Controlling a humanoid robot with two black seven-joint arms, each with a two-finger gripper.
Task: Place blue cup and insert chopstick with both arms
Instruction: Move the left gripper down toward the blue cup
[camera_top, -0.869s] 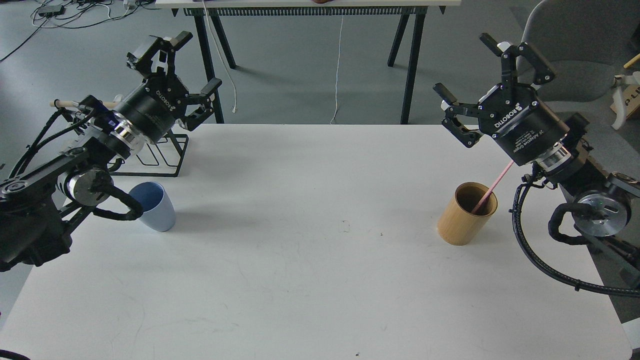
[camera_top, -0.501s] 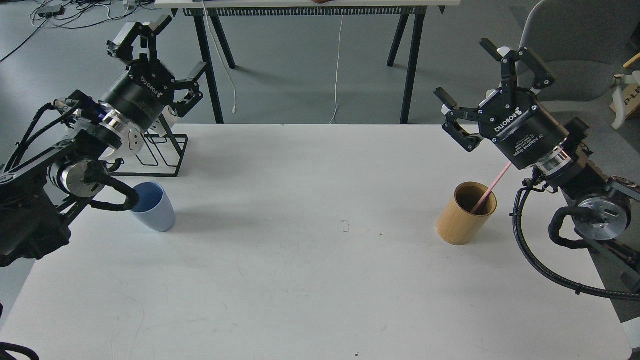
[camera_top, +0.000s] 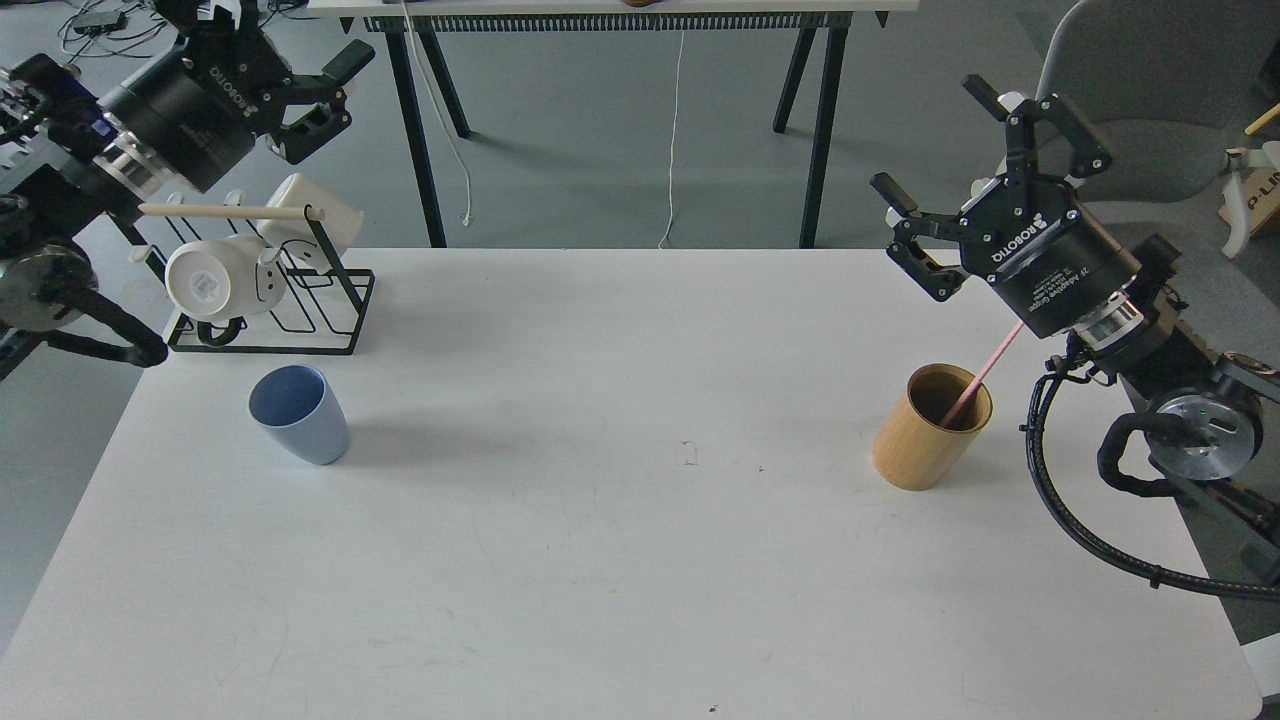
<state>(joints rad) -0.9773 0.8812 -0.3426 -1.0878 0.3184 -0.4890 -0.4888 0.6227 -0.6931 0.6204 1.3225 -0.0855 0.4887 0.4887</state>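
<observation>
The blue cup (camera_top: 299, 414) stands upright on the white table (camera_top: 620, 560) at the left, apart from both arms. The pink chopstick (camera_top: 988, 368) leans inside the tan bamboo cup (camera_top: 925, 435) at the right, its top end hidden behind my right arm. My left gripper (camera_top: 300, 32) is open and empty, high at the top left above the mug rack, its upper finger partly cut off by the frame edge. My right gripper (camera_top: 928, 135) is open and empty, raised above and behind the bamboo cup.
A black wire rack (camera_top: 330, 310) with a pale wooden rod (camera_top: 225, 211) holds two white mugs (camera_top: 215, 280) at the table's back left. Black legs of another table (camera_top: 825, 130) stand behind. A grey chair (camera_top: 1150, 110) is at the back right.
</observation>
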